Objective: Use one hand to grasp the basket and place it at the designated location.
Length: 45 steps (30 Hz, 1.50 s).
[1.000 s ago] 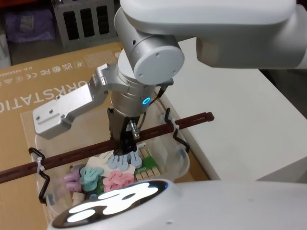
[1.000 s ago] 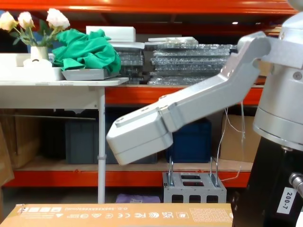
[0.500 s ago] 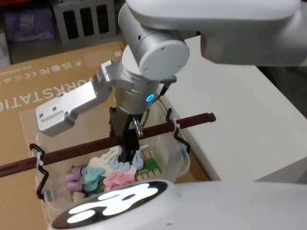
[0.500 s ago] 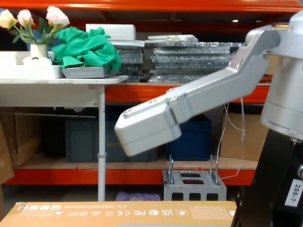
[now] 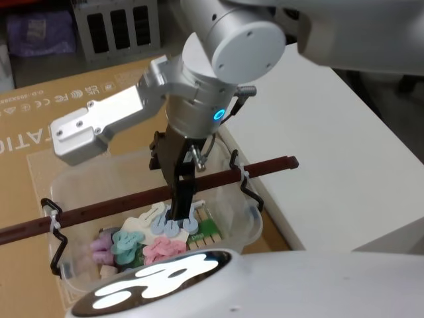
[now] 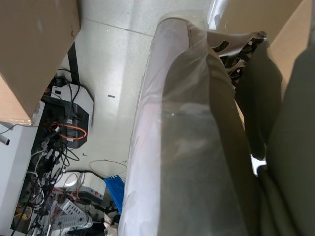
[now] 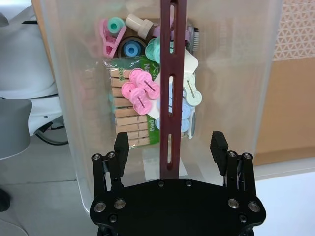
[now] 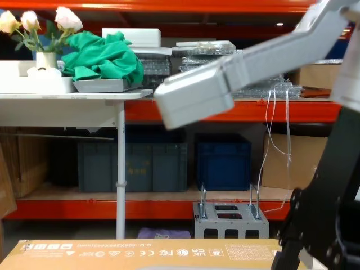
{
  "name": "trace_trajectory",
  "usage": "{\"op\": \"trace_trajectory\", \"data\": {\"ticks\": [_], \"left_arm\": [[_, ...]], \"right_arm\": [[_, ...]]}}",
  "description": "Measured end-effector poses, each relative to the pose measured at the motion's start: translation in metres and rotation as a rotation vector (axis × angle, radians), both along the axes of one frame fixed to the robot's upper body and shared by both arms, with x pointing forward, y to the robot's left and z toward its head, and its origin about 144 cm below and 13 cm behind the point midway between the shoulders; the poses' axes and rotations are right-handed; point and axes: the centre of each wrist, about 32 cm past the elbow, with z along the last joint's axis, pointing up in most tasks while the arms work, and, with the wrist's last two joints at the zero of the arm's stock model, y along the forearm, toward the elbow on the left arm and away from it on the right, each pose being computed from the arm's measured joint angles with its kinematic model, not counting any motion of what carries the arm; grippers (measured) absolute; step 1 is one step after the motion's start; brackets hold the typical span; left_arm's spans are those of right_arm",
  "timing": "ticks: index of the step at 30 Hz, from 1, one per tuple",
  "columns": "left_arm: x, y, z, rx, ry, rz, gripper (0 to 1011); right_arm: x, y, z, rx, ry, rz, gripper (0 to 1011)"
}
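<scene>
Translucent plastic, the basket (image 5: pixel 250 225) sits on the cardboard box (image 5: pixel 40 126), just beside the white bench (image 5: pixel 318 146). Its dark red-brown bar handle (image 5: pixel 265 167) runs between the spread jaws of the right gripper (image 7: pixel 170 143), which touch neither side of it. Over the last second the right arm has climbed, its wrist riding higher in the head and chest views. The basket has not budged, and its pastel clips (image 5: pixel 162 248) and packet of wooden pegs (image 7: pixel 129 120) lie undisturbed. That reads as a let-go and withdrawal rather than a lift, so the placing looks finished, if this spot is the designated one.
</scene>
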Motion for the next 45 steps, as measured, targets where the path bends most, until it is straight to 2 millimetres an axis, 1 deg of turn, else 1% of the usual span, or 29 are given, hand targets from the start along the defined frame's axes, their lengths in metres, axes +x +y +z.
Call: {"op": "trace_trajectory", "data": {"ticks": [11, 22, 27, 33, 45], "left_arm": [[0.0, 0.0, 0.0, 0.0, 0.0, 0.0, 0], [0.0, 0.0, 0.0, 0.0, 0.0, 0.0, 0], [0.0, 0.0, 0.0, 0.0, 0.0, 0.0, 0], [0.0, 0.0, 0.0, 0.0, 0.0, 0.0, 0], [0.0, 0.0, 0.0, 0.0, 0.0, 0.0, 0]], "right_arm": [[-0.003, -0.018, 0.025, 0.049, 0.0, -0.008, 1000], [-0.003, -0.029, 0.038, 0.074, 0.001, -0.005, 1000], [-0.003, -0.029, 0.037, 0.073, 0.005, -0.002, 1000], [-0.002, -0.024, 0.033, 0.06, 0.009, 0.003, 1000], [0.003, -0.002, 0.017, 0.022, 0.004, -0.006, 1000]]}}
